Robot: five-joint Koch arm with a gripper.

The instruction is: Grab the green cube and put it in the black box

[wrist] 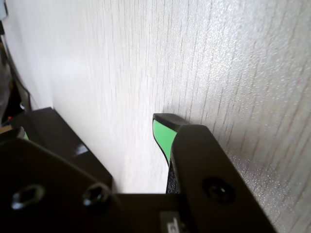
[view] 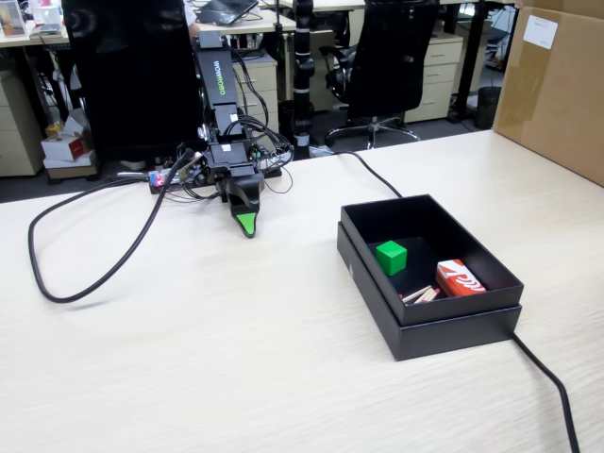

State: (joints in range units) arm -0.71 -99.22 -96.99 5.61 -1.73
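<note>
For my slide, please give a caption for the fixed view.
Green cube lies inside the black box; the gripper rests near the table, apart from it.

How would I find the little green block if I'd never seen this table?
Look for the black box on the right side of the table in the fixed view. Inside sits the green cube, against the left wall. Its neighbours are a red-and-white packet and small pale sticks.

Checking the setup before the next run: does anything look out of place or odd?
Nothing is spilled or damaged. The black box already holds extras beside the green cube: a small red-and-white carton and some pale sticks. A black cable runs out from under the box's near corner. The gripper rests away from it.
</note>
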